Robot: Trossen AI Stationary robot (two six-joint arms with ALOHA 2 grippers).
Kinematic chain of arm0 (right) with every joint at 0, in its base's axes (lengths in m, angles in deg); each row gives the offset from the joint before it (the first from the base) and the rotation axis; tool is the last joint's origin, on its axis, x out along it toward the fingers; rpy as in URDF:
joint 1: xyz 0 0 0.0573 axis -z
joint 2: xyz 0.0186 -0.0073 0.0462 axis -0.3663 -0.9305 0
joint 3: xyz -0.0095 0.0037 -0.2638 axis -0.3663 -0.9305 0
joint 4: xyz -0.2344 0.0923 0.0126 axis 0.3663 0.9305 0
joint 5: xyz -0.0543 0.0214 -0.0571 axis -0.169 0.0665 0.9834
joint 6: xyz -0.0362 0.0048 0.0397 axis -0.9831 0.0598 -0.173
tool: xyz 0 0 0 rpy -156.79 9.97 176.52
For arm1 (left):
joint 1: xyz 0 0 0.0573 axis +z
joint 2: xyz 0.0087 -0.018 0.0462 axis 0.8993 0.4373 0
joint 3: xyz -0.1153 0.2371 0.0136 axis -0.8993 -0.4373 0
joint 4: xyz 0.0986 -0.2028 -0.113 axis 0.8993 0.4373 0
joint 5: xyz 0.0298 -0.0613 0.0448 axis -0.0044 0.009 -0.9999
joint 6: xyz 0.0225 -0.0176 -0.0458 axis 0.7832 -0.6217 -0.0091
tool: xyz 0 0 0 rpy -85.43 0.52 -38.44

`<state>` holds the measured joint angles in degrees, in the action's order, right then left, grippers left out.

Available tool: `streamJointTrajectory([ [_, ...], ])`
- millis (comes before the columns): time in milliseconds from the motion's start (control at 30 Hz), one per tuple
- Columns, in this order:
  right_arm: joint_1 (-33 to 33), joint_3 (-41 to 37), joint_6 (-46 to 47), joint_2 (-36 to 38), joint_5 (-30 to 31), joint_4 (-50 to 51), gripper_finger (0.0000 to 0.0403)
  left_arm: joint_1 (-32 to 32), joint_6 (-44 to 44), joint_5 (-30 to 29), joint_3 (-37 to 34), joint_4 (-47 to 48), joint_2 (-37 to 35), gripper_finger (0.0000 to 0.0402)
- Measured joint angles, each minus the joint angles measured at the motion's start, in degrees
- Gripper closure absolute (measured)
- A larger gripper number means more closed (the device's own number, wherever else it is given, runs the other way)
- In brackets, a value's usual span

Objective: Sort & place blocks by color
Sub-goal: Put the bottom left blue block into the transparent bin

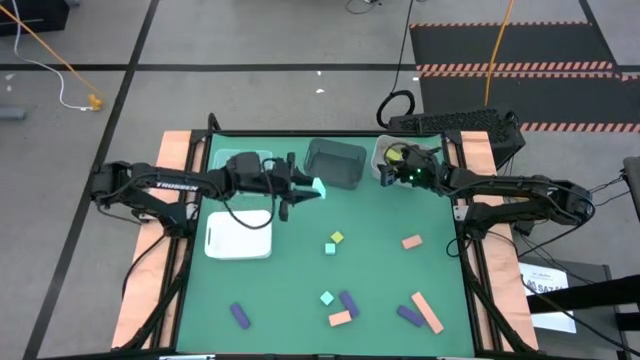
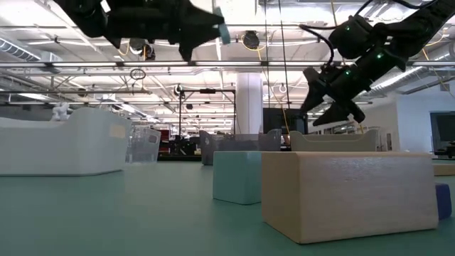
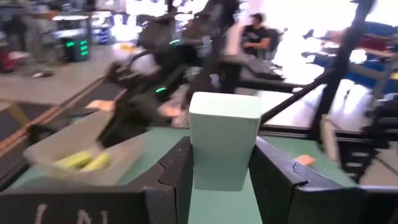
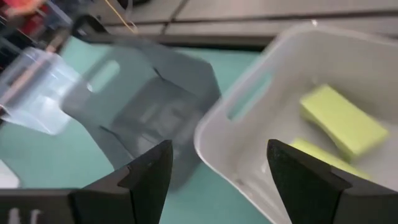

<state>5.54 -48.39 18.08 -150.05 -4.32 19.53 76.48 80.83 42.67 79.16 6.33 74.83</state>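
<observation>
My left gripper [image 1: 311, 190] is raised over the table in front of the dark bin [image 1: 335, 163], shut on a mint-teal block [image 3: 224, 140]. My right gripper [image 4: 217, 180] is open and empty, hovering over the near rim of a clear bin [image 1: 393, 157]. That bin holds two yellow-green blocks [image 4: 343, 121]. Loose blocks lie flat on the green table: a yellow-green one [image 1: 337, 238], teal ones [image 1: 330, 248], salmon ones [image 1: 411, 242] and purple ones [image 1: 240, 315]. My left gripper pinches the mint-teal block [image 1: 318, 187] between its two fingers, one on each side face [image 3: 198, 168]. The fingers [image 3: 177, 177] reach level toward the table's right side. The block's far end sticks out past the fingertips. It is lifted clear of the table, high in the low view [image 2: 224, 32].
A second clear bin [image 1: 246, 160] stands at the far edge left of the dark bin. A white bin stands on the near side of the left arm. More salmon and purple blocks [image 1: 427, 312] sit near the table's near edge. People show in the room beyond [image 3: 255, 34].
</observation>
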Motion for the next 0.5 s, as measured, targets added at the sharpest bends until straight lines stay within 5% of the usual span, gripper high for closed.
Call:
streamJointTrajectory([
  [400,0.00,0.00,0.22,0.00,0.03,-13.14,0.0149,13.65,-15.45,-15.28,0.00,25.63,-0.02,0.0248],
  [500,-0.01,0.00,0.33,0.00,0.03,-13.92,0.0149,15.56,-17.23,-18.47,0.00,31.75,-0.04,0.0266],
])
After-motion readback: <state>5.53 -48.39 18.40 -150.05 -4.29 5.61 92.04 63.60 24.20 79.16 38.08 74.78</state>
